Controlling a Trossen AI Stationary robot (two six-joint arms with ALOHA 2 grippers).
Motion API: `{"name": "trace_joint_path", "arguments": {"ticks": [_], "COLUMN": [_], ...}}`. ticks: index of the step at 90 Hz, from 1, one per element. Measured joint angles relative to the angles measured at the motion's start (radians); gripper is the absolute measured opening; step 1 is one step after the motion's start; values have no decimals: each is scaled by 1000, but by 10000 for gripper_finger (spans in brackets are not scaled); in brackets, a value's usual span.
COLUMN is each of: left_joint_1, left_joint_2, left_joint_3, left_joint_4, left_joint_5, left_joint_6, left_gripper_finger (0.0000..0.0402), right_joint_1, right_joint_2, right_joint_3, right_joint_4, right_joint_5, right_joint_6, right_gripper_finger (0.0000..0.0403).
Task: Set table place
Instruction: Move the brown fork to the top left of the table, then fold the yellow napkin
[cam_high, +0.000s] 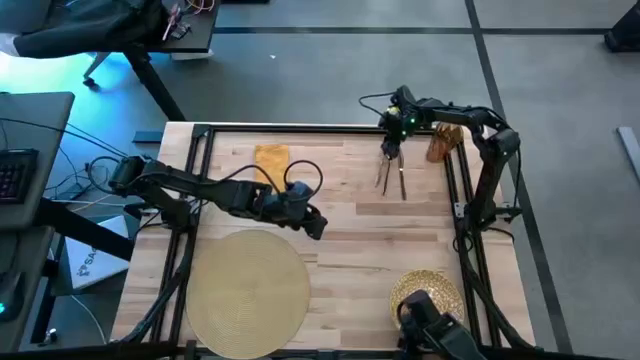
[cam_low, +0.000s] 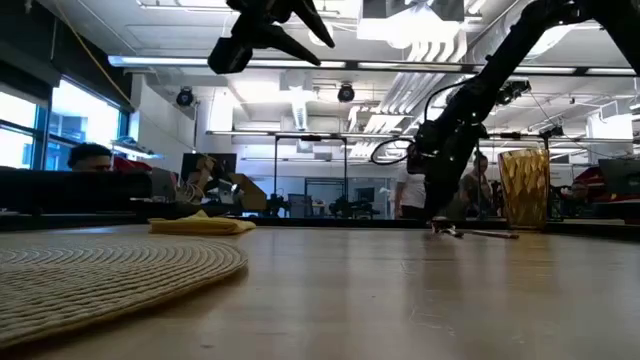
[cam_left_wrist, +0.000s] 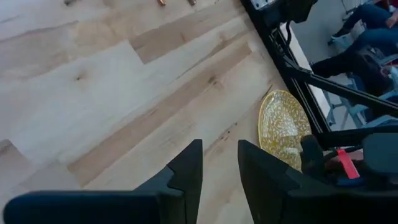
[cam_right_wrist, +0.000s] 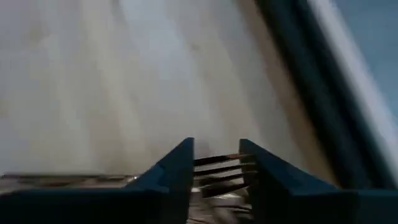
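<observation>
Right pincer (cam_high: 388, 150) going for the copper cutlery (cam_high: 391, 180)
Its fingers are straddling the thin, stiff, slippery pieces, not yet closing; mid-handle looks best. Left pincer (cam_high: 318, 226) is hovering open over the worktop (cam_high: 380, 240).

Even overhead light, blurred right wrist view.

Left arm stretched from the table's left edge toward the middle, left gripper (cam_high: 316, 226) raised high above the surface, fingers (cam_left_wrist: 186, 174) parted with a narrow empty gap between them. Right arm folded at the far right corner, elbow up, wrist bent downward; right gripper (cam_high: 390, 150) lowered to the tabletop, fingers (cam_right_wrist: 177, 168) apart, straddling thin copper-coloured cutlery (cam_right_wrist: 221, 174).
</observation>
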Motion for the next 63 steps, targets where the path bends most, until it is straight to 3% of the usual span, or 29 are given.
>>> {"name": "trace_joint_path", "arguments": {"ticks": [24, 34, 47, 55, 63], "left_joint_1": [-8, 18, 91, 170, 265], "left_joint_2": [0, 0, 1, 1, 1], "left_joint_3": [0, 0, 0, 0, -28], "left_joint_4": [-19, -114, -304, -474, -545], "left_joint_5": [-2, -21, -31, 21, 87], "left_joint_6": [-16, -86, -182, -257, -185], "left_gripper_finger": [85, 85, 85, 86, 98], "right_joint_1": [14, 41, 121, 196, 283], "right_joint_2": [-111, -199, -311, -369, -410], "right_joint_3": [31, 37, 37, 37, 37], "right_joint_4": [-22, -57, -105, -125, -139], "right_joint_5": [12, -5, -120, -159, -167], "right_joint_6": [83, 171, 257, 327, 385], "right_gripper_finger": [219, 220, 211, 205, 201]}}
